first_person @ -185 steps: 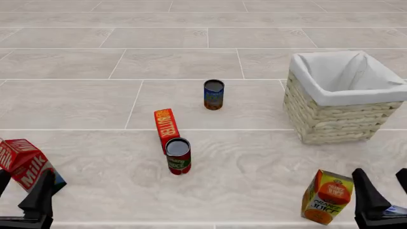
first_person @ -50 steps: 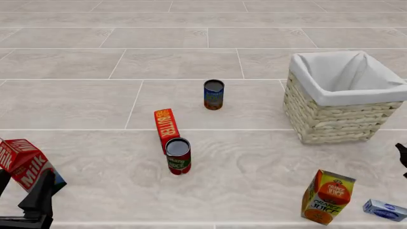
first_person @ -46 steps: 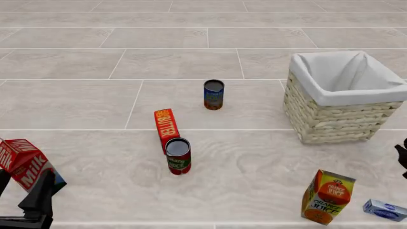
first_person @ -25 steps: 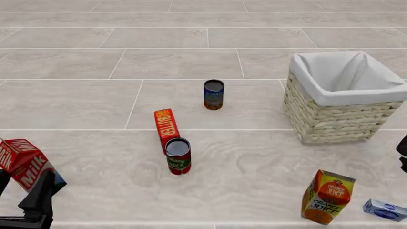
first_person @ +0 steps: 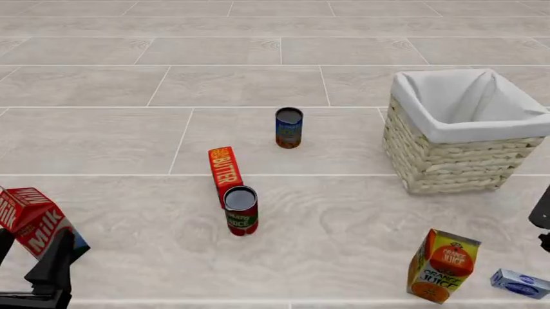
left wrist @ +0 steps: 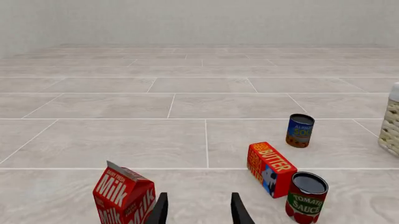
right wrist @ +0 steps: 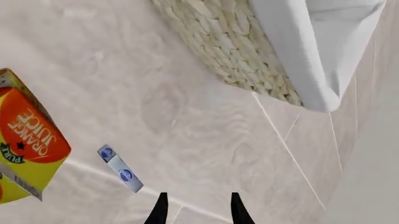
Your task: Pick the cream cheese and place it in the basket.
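Note:
The cream cheese (first_person: 519,283) is a small pale blue and white box lying flat at the front right, just right of the orange juice carton (first_person: 442,265). In the right wrist view the cream cheese (right wrist: 119,169) lies apart from my right gripper (right wrist: 197,211), which is open and holds nothing. Only a dark piece of that gripper (first_person: 542,217) shows at the front view's right edge, above the box. The basket (first_person: 447,164), wicker with a white lining, stands behind at the right. My left gripper (left wrist: 197,213) is open beside the milk carton (left wrist: 122,196).
A butter box (first_person: 224,171) and a tomato sauce can (first_person: 241,210) stand mid-table, with a blue can (first_person: 289,127) behind them. The milk carton (first_person: 36,222) is at the front left. The juice carton (right wrist: 25,144) stands close to the cream cheese.
The right gripper has left its low spot beside the juice carton, uncovering the cream cheese, and now shows a little larger at the right edge. No object has moved; the left arm is still.

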Robot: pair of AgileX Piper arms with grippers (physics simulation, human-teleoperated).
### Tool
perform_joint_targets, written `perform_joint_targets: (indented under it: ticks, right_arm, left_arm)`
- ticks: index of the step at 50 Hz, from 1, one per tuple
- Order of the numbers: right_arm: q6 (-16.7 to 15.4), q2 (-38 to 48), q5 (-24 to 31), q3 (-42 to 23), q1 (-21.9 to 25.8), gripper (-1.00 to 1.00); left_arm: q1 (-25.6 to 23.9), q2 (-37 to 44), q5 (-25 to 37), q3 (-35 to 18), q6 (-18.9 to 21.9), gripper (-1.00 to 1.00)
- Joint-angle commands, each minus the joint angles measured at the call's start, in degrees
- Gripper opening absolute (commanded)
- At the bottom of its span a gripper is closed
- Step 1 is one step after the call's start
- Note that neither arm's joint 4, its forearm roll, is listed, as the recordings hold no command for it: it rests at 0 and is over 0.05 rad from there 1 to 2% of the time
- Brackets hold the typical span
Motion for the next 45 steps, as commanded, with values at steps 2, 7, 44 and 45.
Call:
perform_joint_targets:
  ticks: [2, 7, 44, 45]
  right_arm:
    - [-2.71, 0.68, -1.89, 4.38, -0.10, 1.00]
    - [-3.23, 0.82, -2.42, 5.58, -0.42, 1.00]
    - [-9.18, 8.79, -13.24, 13.34, -2.76, 1.00]
    - [-9.38, 9.21, -13.77, 13.64, -2.90, 1.00]
  left_arm:
    - [0.00, 0.00, 0.00, 0.00, 0.00, 1.00]
    - [0.00, 0.00, 0.00, 0.00, 0.00, 1.00]
    - [0.00, 0.00, 0.00, 0.00, 0.00, 1.00]
    - [0.00, 0.00, 0.00, 0.00, 0.00, 1.00]
